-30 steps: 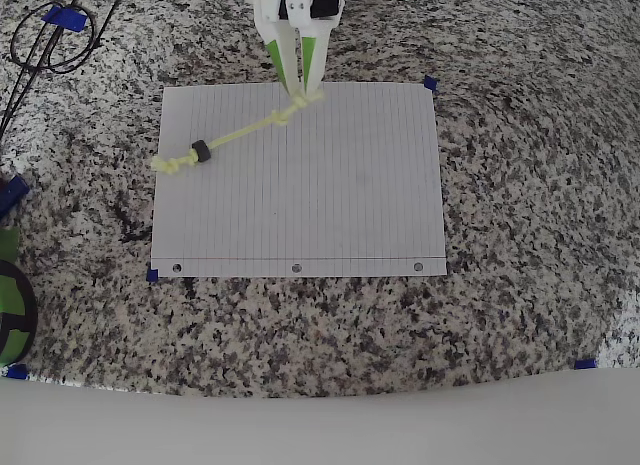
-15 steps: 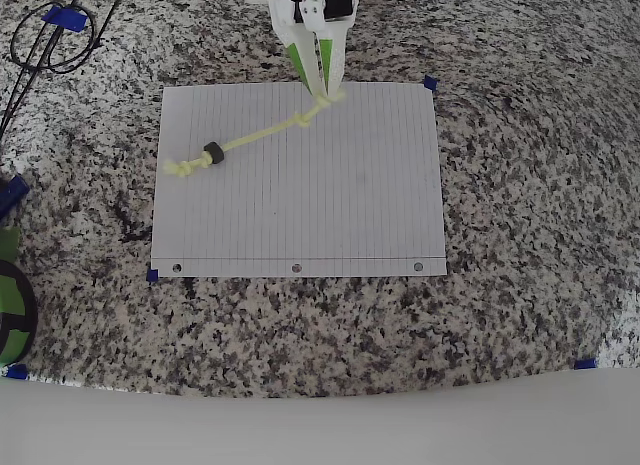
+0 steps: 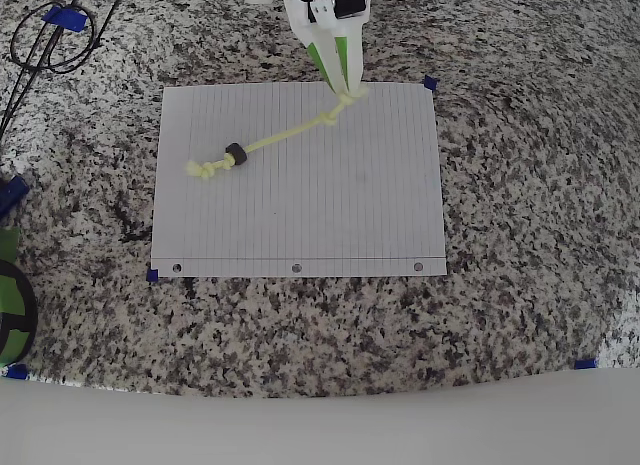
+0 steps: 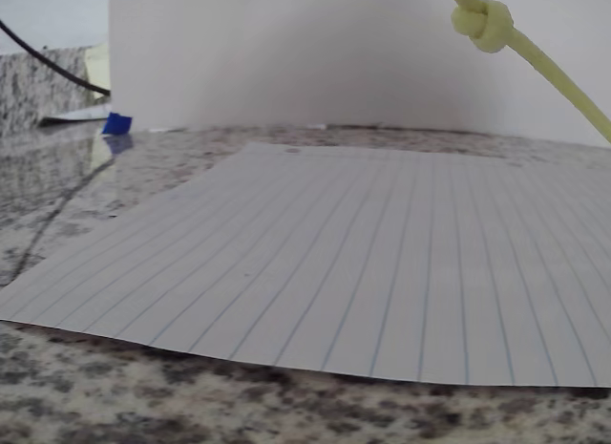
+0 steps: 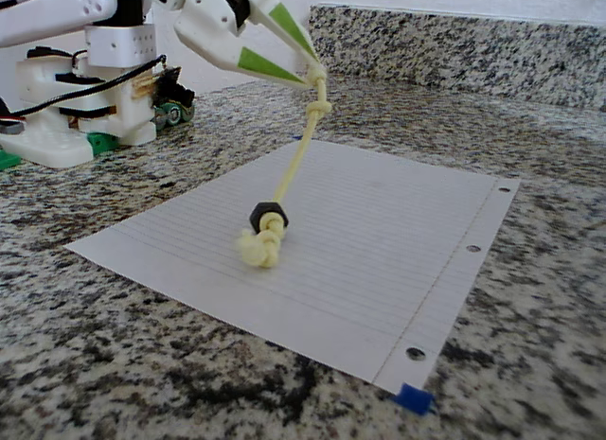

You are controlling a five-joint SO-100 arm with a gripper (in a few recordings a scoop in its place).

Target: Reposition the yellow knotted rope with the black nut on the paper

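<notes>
The pincer (image 3: pixel 352 93) is pinched on one knotted end of the yellow knotted rope (image 3: pixel 285 136) above the far edge of the paper (image 3: pixel 330 215), so the thin cord slants down to its other knot, which rests on the sheet with the black nut (image 3: pixel 234 156) just beside it. The move looks under way rather than finished, since one end is lifted and has yet to be laid down and let go. Around them lie the flat, lined, hole-punched sheet and the speckled granite table (image 3: pixel 520 185).
</notes>
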